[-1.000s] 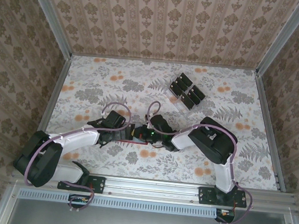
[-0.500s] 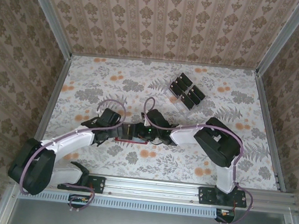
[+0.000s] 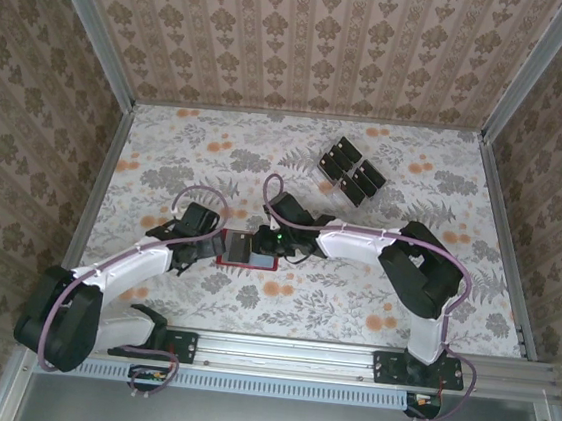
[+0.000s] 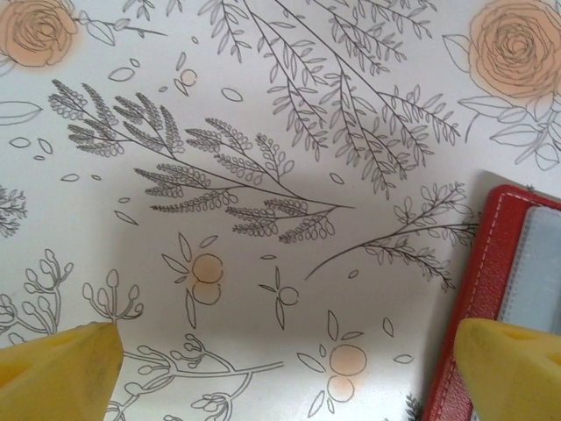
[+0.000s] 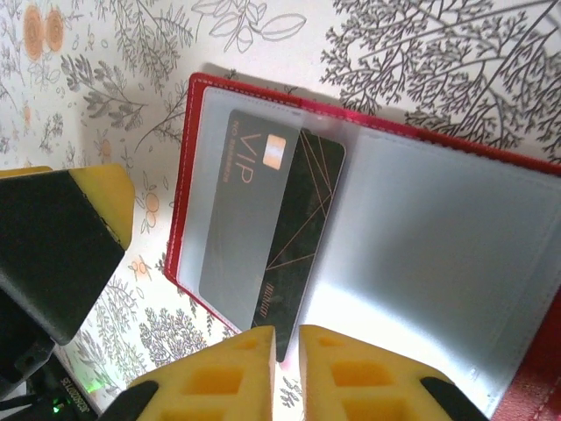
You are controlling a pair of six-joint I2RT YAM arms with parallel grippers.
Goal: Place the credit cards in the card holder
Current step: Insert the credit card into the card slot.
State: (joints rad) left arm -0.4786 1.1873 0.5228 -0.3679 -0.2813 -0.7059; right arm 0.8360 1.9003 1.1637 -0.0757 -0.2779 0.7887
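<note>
The card holder (image 5: 189, 167) lies open on the table, red outside (image 3: 232, 251) and grey inside. One black credit card (image 5: 294, 219) sits partway in its left pocket, the near corner sticking out. My right gripper (image 5: 287, 351) hovers over the wallet's near edge with only a narrow slit between its yellow fingers. The card's corner reaches that slit, and whether they pinch it I cannot tell. In the top view that gripper (image 3: 266, 241) is at the wallet's right side. My left gripper (image 4: 289, 377) is open wide over bare table. Its right finger (image 4: 517, 373) is by the wallet's red edge (image 4: 491, 263).
A clear slotted rack (image 3: 350, 173) with several more black cards stands at the back, right of centre. The left gripper (image 3: 204, 248) is close to the wallet's left side. Patterned walls enclose the floral table on three sides.
The left gripper has shifted a little left and the right one slightly farther out. The wallet now shows more between them. The right fingers have parted and come back together.
</note>
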